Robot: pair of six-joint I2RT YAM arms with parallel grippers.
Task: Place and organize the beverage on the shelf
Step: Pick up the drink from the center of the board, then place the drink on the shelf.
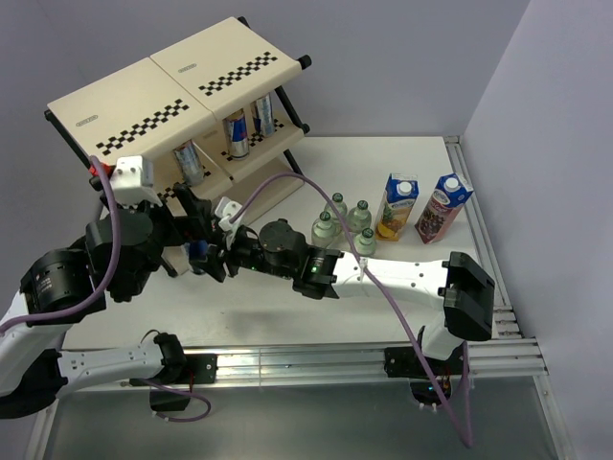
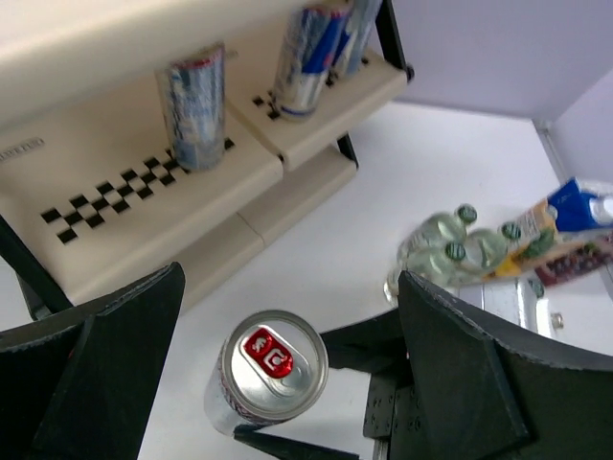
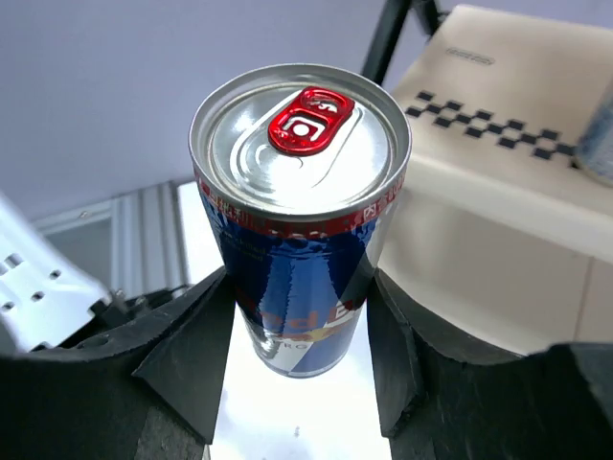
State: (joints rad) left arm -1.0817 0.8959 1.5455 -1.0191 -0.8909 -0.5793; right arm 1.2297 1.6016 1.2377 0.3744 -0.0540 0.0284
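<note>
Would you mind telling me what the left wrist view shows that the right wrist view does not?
Only the left wrist view shows the bottles, the cartons and the left tool, whose fingers stand wide open and clear of everything. Only the right wrist view shows the blue side of the can, clamped on both flanks by the right tool. Both views show that can's silver top with its red tab, and the cream shelf with its checkered strip.
</note>
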